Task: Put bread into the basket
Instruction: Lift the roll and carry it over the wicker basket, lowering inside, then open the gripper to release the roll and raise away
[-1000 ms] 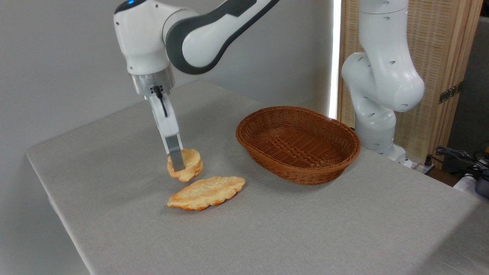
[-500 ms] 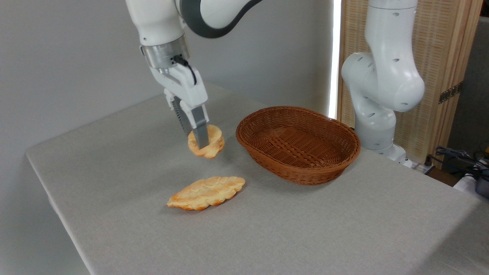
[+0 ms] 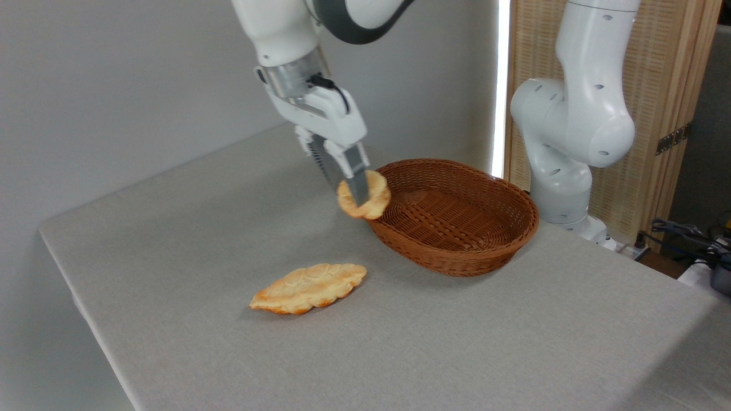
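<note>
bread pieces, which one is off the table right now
The small round bun, pinched in the gripper at the basket's near rim. The long leaf-shaped pastry lies flat on the table.

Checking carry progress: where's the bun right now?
Centre of the camera view, the bun is held in the pincer off the table, at the basket's left rim.

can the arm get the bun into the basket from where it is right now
Probably yes. The gripper holds the bread in the air at the near-left rim of the basket, which is open-topped and looks empty, so nothing seems to block it.
</note>
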Controlling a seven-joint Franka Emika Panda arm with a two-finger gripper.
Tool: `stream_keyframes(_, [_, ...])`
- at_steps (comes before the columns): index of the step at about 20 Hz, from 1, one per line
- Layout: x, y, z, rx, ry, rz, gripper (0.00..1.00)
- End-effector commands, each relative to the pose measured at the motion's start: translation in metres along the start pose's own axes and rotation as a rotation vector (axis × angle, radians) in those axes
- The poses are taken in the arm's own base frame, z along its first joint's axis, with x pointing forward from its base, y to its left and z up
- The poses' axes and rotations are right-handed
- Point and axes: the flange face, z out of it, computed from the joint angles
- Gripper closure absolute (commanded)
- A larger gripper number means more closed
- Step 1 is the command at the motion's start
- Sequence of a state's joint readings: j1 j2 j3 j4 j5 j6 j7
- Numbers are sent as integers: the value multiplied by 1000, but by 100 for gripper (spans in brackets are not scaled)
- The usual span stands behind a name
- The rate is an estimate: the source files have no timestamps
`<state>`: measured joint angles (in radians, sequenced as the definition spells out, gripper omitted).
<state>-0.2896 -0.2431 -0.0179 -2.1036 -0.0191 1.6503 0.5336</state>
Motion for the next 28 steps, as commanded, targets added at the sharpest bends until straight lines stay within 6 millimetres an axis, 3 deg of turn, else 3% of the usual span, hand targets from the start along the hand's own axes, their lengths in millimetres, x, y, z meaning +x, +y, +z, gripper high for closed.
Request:
stream_keyframes(1, [-23,17,8,-65,-10,-19,21])
stream_keyframes(3, [-28,21,15,-90,-22,-30,19])
stream_keyframes(7, [-26,36,37,-121,-64,-80,0])
stream_keyframes(19, [-19,39,42,-139,-57,-67,0])
stream_keyframes(23, [-7,34,21,-75,53,-58,0])
stream_keyframes(28, [3,1,-21,16,234,-90,0])
